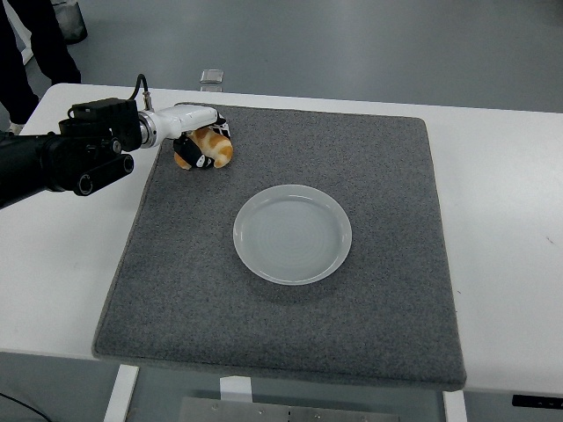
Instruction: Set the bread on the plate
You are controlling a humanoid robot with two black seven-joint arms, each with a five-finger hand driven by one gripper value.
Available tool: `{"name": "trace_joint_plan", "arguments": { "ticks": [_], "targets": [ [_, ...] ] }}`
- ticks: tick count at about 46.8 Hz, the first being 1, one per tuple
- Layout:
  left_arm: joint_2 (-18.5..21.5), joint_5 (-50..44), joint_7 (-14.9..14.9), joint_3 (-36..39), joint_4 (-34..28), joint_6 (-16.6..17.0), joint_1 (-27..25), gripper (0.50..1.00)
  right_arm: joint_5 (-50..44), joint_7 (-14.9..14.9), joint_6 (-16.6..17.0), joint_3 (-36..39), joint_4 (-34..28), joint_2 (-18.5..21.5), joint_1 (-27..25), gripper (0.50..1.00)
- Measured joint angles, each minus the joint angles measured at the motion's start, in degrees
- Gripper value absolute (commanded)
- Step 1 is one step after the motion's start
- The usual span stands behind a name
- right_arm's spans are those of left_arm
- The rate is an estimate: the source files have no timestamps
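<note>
Bread grabbed, plate waiting

Left hand [198,136] has its fingers curled around the bread [211,148] in the upper left of the frame, on the grey mat [369,334]. I'd lift straight up before swinging to the plate [251,259] at centre, keeping the grip snug

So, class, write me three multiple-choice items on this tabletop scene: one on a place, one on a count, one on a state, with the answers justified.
1. Where is the bread?
A. on the plate
B. at the grey mat's far left corner
C. off the table

2. How many plates are there?
A. one
B. two
C. three

3. What is the left robot hand doing?
A. lying flat and open
B. closed around the bread
C. touching the plate

Answers: 1 B, the bread sits on the mat, apart from the plate. 2 A, only one white plate shows. 3 B, its fingers curl around the bread.
</note>
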Motion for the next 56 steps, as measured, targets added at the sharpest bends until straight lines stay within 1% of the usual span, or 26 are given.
{"name": "trace_joint_plan", "arguments": {
  "ticks": [4,9,15,26,34,39,48,56],
  "targets": [
    [0.0,-0.1,0.0,-0.1,-0.9,0.8,-1.2,0.5,0.0,0.0,0.0,0.0,0.0,0.0,0.0,0.952],
    [0.8,-0.9,0.0,-0.6,-4.6,1.2,-3.8,0.5,0.0,0.0,0.0,0.0,0.0,0.0,0.0,0.952],
    [3.6,-1.1,0.1,-2.4,-7.4,1.2,-8.8,0.5,0.0,0.0,0.0,0.0,0.0,0.0,0.1,0.952],
    [8.3,-1.2,0.0,-2.8,-11.0,-0.6,-18.3,0.5,0.0,0.0,0.0,0.0,0.0,0.0,0.0,0.952],
    [11.7,-1.2,-0.7,-2.8,-15.8,-2.1,-23.2,0.5,0.0,0.0,0.0,0.0,0.0,0.0,0.1,0.952],
    [12.6,-1.0,-2.0,-2.9,-20.6,-2.6,-24.8,0.5,0.0,0.0,0.0,0.0,0.0,0.0,0.1,0.952],
    [12.3,0.0,-5.1,-2.8,-29.3,-2.7,-25.5,0.5,0.0,0.0,0.0,0.0,0.0,0.0,0.0,0.952],
    [11.1,2.9,-8.1,-2.9,-32.5,-2.7,-25.4,0.5,0.0,0.0,0.0,0.0,0.0,0.0,0.1,0.952]
  ]
}}
